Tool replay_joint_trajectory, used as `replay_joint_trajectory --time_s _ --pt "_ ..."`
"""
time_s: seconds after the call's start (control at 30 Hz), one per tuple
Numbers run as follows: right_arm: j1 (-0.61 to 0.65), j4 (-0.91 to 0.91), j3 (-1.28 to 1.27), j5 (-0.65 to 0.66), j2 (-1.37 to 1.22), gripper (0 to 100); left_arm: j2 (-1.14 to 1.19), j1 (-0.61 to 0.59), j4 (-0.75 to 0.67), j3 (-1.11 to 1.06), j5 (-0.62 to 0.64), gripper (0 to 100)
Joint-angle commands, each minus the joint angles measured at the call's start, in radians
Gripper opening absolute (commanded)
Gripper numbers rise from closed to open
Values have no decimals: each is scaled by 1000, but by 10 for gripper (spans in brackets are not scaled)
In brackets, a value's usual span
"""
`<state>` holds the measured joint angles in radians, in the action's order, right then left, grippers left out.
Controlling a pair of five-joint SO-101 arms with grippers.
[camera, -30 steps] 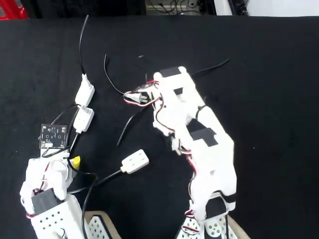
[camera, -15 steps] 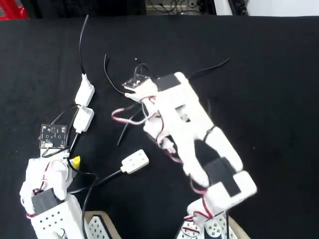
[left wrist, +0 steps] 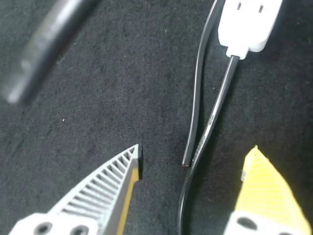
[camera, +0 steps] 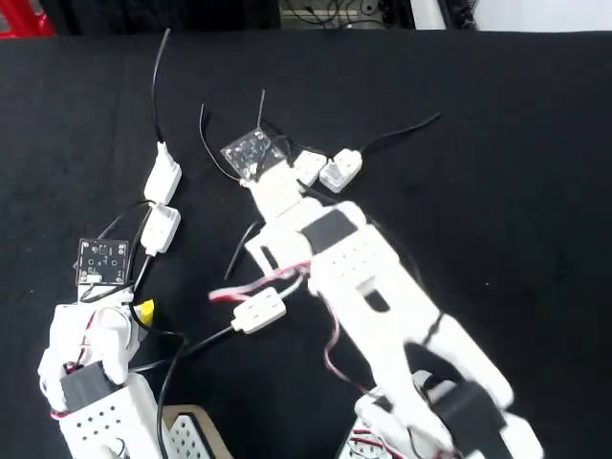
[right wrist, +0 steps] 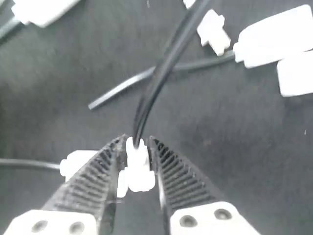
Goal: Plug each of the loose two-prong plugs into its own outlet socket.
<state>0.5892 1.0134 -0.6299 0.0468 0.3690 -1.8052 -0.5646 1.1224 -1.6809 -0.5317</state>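
Showing the tabletop (camera: 535, 143) from above, the high view places your right arm (camera: 363, 277) on a diagonal from 5 o'clock up toward 11 o'clock. Its wrist ends just beside two white connector bodies (camera: 339, 172) that lie side by side a little to the 12 o'clock side of centre.

At the wrist, your right pincer (right wrist: 137, 142) is clenched on a small white plug (right wrist: 138, 169), with one ribbed finger pressed against each flank. The plug's black cord (right wrist: 166, 63) rises out from between the fingertips. You cannot see the prongs.

Your left arm (camera: 86, 363) sits in the 8 o'clock corner. Your left pincer (left wrist: 195, 149) is released. Its white finger (left wrist: 105, 191) and yellow finger (left wrist: 264, 191) stand well apart above the black cloth and grasp nothing. A cabled lead (left wrist: 215, 112) runs between them to a slotted white connector (left wrist: 249, 19), and a cut cord end (left wrist: 186, 164) lies just beside that lead.

An outlet socket (camera: 259, 311) lies at 7 o'clock from centre, slots up. It is close against the right arm's forearm and apart from the left arm. Two more white bodies (camera: 163, 177) lie end to end at 9 o'clock.
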Motion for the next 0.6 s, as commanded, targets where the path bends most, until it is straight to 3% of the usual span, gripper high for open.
replay_joint_trajectory --time_s 0.0,0.37,0.47,0.57 --pt "54 -132 -97 -72 183 12 -5 15 -5 -19 -9 328" --pt "169 -356 -277 -273 453 12 -5 151 5 22 -3 328" --pt "184 -361 -315 -321 527 12 -5 209 5 79 57 328" --pt "264 -310 -369 -269 648 12 -5 291 11 159 141 328"
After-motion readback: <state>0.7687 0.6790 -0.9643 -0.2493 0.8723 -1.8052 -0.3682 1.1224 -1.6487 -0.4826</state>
